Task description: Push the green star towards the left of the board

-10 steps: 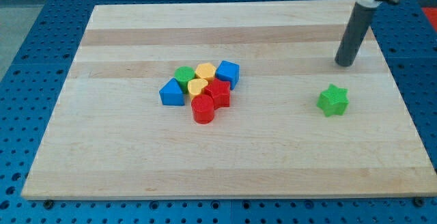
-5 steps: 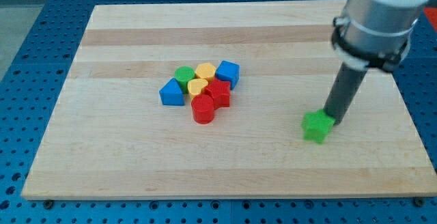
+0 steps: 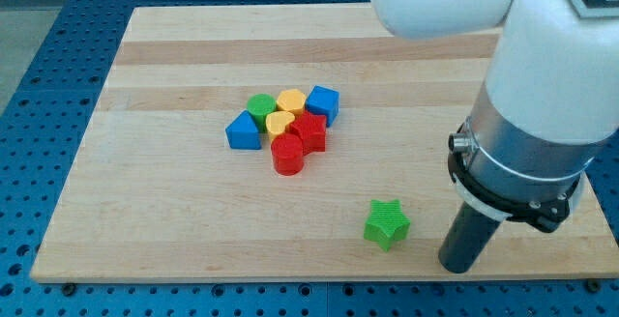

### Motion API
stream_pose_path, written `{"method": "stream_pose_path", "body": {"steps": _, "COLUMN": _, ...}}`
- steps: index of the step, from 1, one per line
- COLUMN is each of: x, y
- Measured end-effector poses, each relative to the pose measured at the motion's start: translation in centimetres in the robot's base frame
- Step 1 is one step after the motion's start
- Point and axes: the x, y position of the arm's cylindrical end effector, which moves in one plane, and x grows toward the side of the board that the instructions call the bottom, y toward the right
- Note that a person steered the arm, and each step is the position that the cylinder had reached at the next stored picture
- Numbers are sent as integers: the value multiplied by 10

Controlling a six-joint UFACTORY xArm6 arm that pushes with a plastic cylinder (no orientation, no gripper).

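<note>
- While the wooden board fills most of the view and lies on a blue perforated table, it is the largest thing to place: pale planks, tapering towards the view's top.
- Next in size, the white arm comes in from the view's top right and covers that corner of the board, ending in a dark rod.
- At the rod's lower end, my tip rests on the board near the view's bottom edge, right of centre. No pincer is fitted, so nothing is grasped; the rod only stands on the wood.
- Just to the view's left of my tip lies the green star, apart from the rod with a strip of bare wood between them. It sits in the lower right part of the board, well apart from the other blocks.
- Left of centre, a cluster of small blocks sits packed together, touching or nearly so:
  - a blue block at the cluster's left, shape hard to make out;
  - a blue cube at its upper right;
  - a red cylinder at its bottom;
  - a red block just above and right of the cylinder;
  - a green cylinder at the upper left;
  - a yellow block at the top;
  - a yellow heart-like block in the middle.
</note>
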Motion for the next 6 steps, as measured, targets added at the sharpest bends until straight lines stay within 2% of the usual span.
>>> {"method": "stream_pose_path", "body": {"steps": 2, "x": -33, "y": -17}}
{"method": "stream_pose_path", "body": {"steps": 3, "x": -33, "y": -26}}
{"method": "stream_pose_path", "body": {"steps": 6, "x": -33, "y": -103}}
